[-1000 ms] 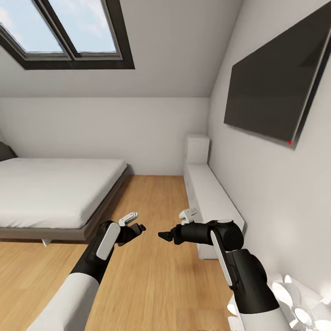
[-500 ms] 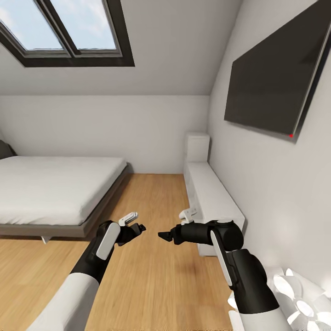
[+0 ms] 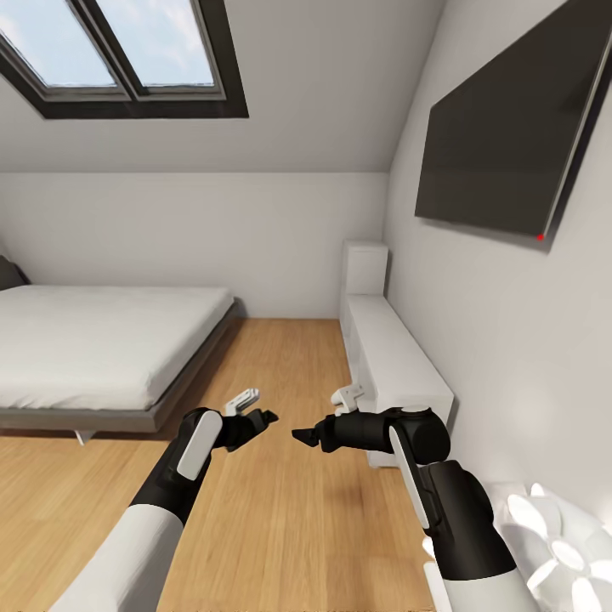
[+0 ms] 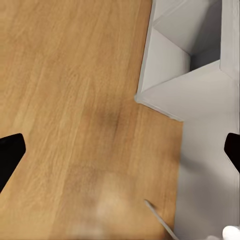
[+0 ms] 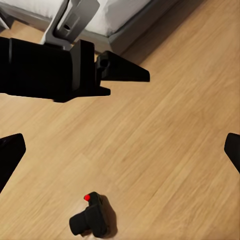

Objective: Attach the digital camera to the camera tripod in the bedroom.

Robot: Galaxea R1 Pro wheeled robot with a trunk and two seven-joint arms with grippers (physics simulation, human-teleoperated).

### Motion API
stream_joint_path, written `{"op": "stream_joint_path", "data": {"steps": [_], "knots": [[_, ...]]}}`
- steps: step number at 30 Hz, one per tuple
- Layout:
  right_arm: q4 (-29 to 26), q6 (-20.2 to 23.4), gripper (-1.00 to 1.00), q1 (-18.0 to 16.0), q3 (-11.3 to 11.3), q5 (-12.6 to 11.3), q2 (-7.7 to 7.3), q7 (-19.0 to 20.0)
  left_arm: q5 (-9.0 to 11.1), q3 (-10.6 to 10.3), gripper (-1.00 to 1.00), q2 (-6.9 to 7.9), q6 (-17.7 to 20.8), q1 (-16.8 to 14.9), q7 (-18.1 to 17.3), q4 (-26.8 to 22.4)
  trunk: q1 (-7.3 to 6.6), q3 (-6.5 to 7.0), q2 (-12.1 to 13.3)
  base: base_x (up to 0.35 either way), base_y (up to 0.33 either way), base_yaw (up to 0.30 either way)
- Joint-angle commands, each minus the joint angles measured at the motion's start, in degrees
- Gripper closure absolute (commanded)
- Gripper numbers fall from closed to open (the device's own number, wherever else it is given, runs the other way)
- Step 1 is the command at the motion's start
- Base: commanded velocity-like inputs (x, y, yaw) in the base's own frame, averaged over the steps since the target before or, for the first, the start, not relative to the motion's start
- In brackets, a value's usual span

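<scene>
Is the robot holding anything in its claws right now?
No. Both the left claw and the right claw are open and empty. The small black camera with a red button lies on the wooden floor.

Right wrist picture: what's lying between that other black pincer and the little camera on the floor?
Nothing: bare wood floor separates the left pincer from the digital camera in the right wrist view.

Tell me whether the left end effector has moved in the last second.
Yes, slightly. In the head view the left end effector has edged right, away from the grey bed, and the room has shifted in frame too, so the camera moved.
</scene>
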Motion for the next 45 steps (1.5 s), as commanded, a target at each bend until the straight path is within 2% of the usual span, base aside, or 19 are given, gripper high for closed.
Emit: {"op": "stream_joint_path", "data": {"steps": [1, 10, 37, 45], "knots": [[-0.1, 0.2, -1.00, 0.0, 0.0, 0.6, 0.03, 0.5, 0.7, -0.1, -1.00, 0.02, 0.1, 0.0, 0.1, 0.0, 0.22, -0.25, -0.4, 0.000, 0.000, 0.000], [-0.1, 0.2, -1.00, 0.0, 0.0, 0.6, 0.01, 0.5, 0.8, -0.1, -1.00, 0.15, 0.2, 0.0, -1.5, 0.0, 2.19, -1.86, -4.1, 0.000, 0.000, 0.000], [-0.1, 0.2, -1.00, 0.0, 0.0, 0.8, 0.01, 0.4, 0.2, -0.1, -1.00, 0.21, -0.3, 0.0, -1.6, 0.3, 8.12, -6.71, -14.9, 0.000, 0.000, 0.000], [-0.1, 0.2, -1.00, 0.0, 0.4, 0.4, 0.07, 0.7, 0.1, -0.1, -1.00, 0.20, -0.4, 0.0, -1.6, 0.3, 8.33, -8.48, -15.0, 0.000, 0.000, 0.000]]}}
